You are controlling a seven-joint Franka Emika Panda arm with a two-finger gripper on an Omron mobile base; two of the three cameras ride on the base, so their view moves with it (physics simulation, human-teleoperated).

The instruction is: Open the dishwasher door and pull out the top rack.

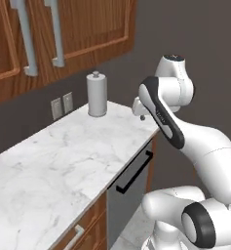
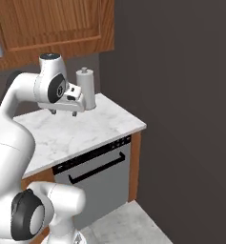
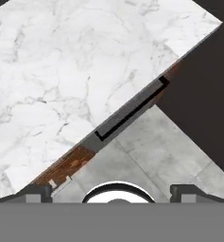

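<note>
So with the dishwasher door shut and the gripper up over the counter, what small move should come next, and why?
Probably lower the gripper forward past the counter edge toward the black bar handle. The dishwasher door stands closed and untouched, and the gripper, fingers apart, hangs well above the handle.

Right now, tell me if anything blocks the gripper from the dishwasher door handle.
Nothing visible does. The gripper hangs above the counter near its front edge, and the door sits shut below that edge with its black handle facing open floor. The paper towel roll stands further back on the counter, off that path.
</note>
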